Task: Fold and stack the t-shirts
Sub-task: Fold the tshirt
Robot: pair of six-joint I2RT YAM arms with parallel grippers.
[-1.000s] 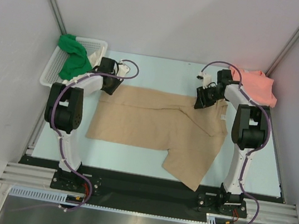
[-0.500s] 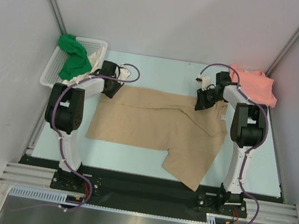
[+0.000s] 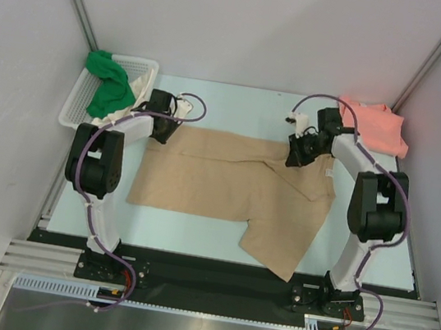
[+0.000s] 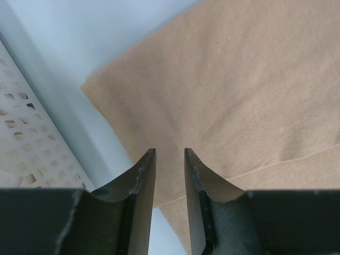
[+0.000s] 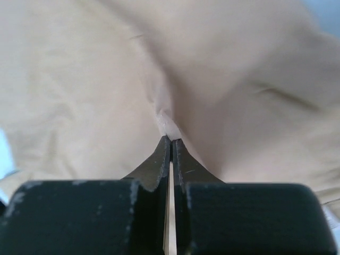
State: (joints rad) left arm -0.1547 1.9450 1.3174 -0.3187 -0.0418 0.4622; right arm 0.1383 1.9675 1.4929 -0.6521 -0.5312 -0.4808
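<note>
Tan and spread flat on the table [image 3: 238, 105], the t-shirt [image 3: 218, 183] has the right gripper [image 5: 171, 139] clamped on a pucker near its far edge, while the left gripper [image 4: 170, 153], jaws slightly apart over the far-left corner, should probably pinch that hem squarely before both lift evenly; how much cloth the right tips hold is hidden.

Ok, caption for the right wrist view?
Right gripper shut on a pinched fold of the tan t-shirt.
</note>
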